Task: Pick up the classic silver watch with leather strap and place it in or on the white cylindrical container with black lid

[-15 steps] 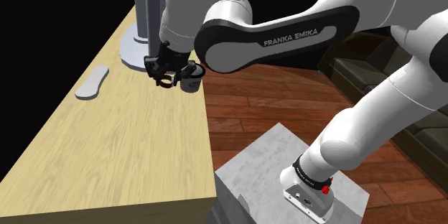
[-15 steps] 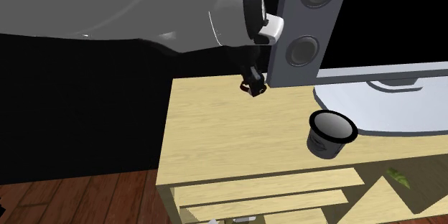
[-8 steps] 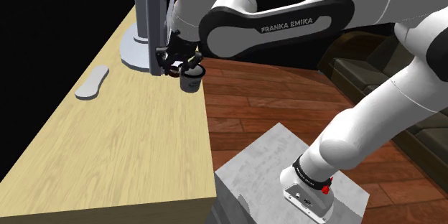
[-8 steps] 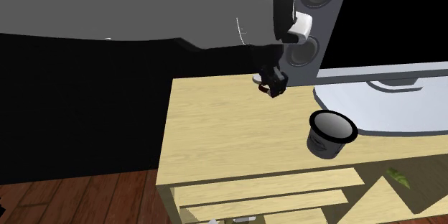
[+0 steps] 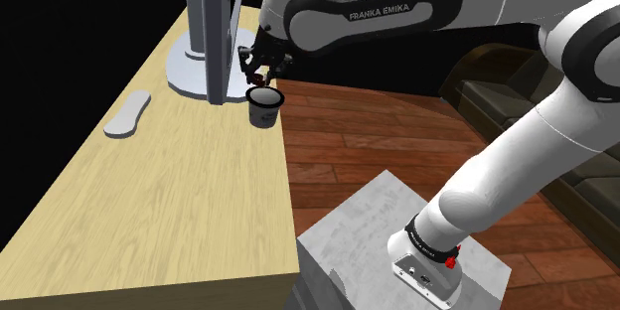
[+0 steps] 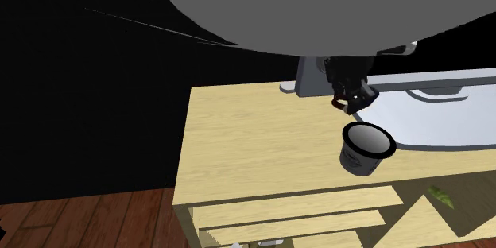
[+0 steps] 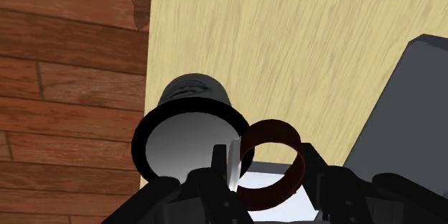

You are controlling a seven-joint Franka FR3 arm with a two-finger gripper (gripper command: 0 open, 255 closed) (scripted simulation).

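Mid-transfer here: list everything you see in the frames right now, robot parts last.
watch: one, dark red strap, clasped in the gripper, close above the container
container: one, white with black rim, on the table's edge nearest the floor
upright unit: one, grey, rounded base, far end of table
flat oval object: one, grey, lying on the table, shoulder view's left
table: one, light wood
floor: brown planks
stand: one, grey box, shoulder view's lower right
arm: one, white, dark joints
gripper: one, black, shut on the watch
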